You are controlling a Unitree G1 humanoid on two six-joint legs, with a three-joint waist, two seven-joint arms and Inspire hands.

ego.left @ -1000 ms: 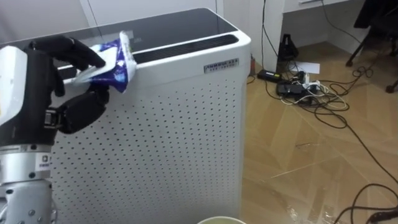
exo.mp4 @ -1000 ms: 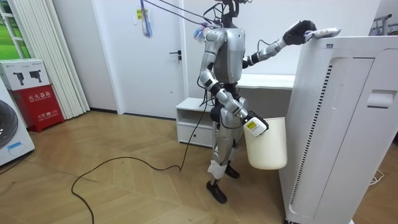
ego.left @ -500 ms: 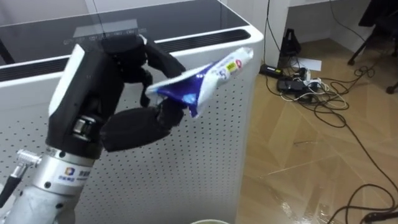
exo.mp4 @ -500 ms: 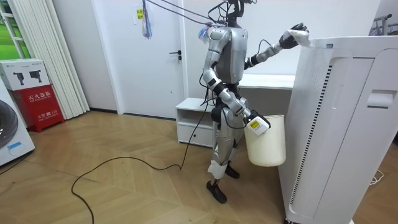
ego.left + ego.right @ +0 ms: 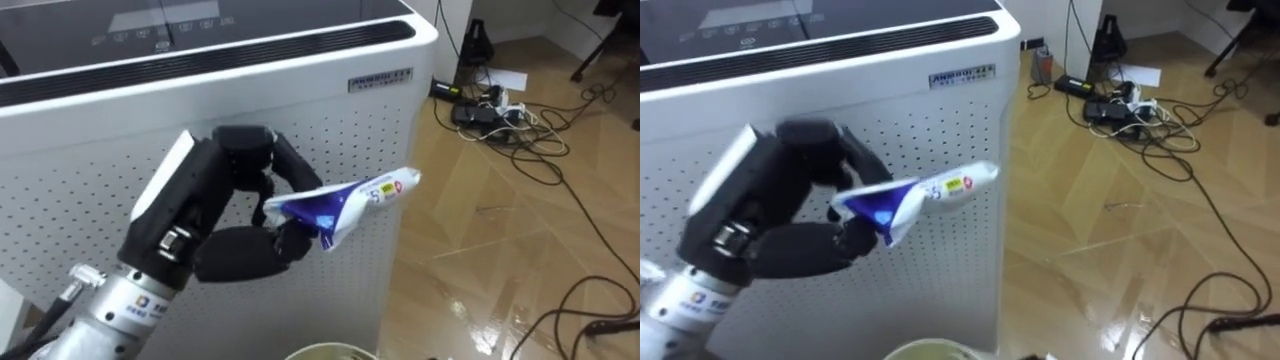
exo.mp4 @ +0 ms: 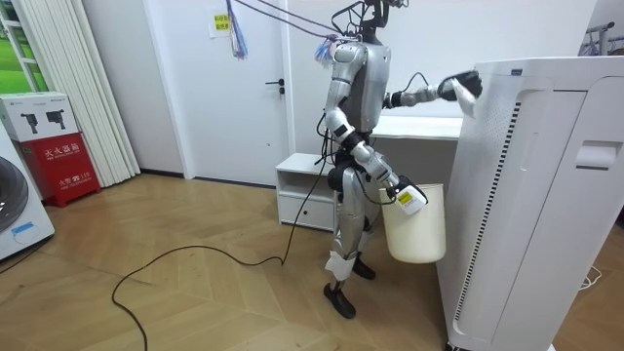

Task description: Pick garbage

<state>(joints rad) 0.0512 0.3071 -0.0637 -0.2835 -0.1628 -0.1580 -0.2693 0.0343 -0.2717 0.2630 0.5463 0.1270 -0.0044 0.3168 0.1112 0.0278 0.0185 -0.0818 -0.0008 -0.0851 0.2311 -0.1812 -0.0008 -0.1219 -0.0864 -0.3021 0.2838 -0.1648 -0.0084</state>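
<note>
Seems about halfway through — pickup made, drop not yet. Grasping a blue-and-white wrapper (image 5: 345,200) in the left hand (image 5: 232,218), clear of the air purifier (image 5: 300,110): off its flat top, held out in front of its perforated side, a little below the top edge and near its front corner. Touching the purifier nowhere, as far as can be seen. Left to do, at a guess: bring the wrapper down and away from the purifier to the white bucket (image 6: 416,229), then let go over its mouth without spilling onto the floor by the purifier's foot.

Pinching one end of the wrapper between the thumb below and the curled fingers above, with the printed end sticking out free toward the purifier's corner, tilted slightly upward. Reaching with the forearm rising from the lower left toward the purifier's side, back of the hand turned up. In the room view, stretched out roughly level from the shoulder to the purifier's upper edge, elbow a little bent.

Carrying the bucket low at the right hand (image 6: 402,197), close by the purifier's lower half, between it and the legs. Too small there to tell whether clenched on the bucket or merely hooked under it. Standing upright just beside the purifier. Showing the bucket's rim at the bottom of both eye views, below the wrapper — a fair lowering still needed, judging by the room view.
</note>
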